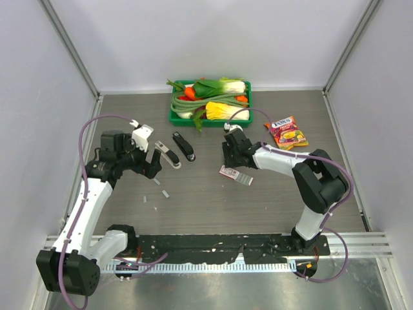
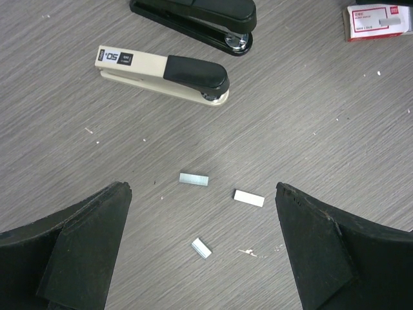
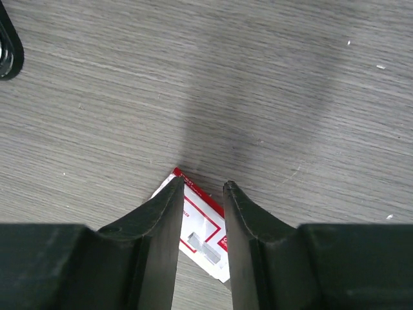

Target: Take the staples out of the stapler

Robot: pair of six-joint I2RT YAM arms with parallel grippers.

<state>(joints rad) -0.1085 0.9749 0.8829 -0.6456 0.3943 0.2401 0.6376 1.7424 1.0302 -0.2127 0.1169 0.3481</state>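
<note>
Staples [image 2: 194, 179] loose by stapler [image 2: 161, 72]; unload looks done; L gripper [image 2: 201, 188] jaws wide apart; R gripper [image 3: 202, 184] jaws near-together over box [image 3: 201, 234], grip unclear; next: check rail empty.

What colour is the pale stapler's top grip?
Black, on the slim cream stapler; best in left wrist view.

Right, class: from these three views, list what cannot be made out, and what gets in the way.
- Left wrist view: the black stapler is cut off by the top edge, the staple box by the right edge.
- Right wrist view: the fingers of the right tool hide most of the staple box.
- Top view: the staples are too small to count.
- All views: the stapler is shut, so its inside is hidden.
</note>
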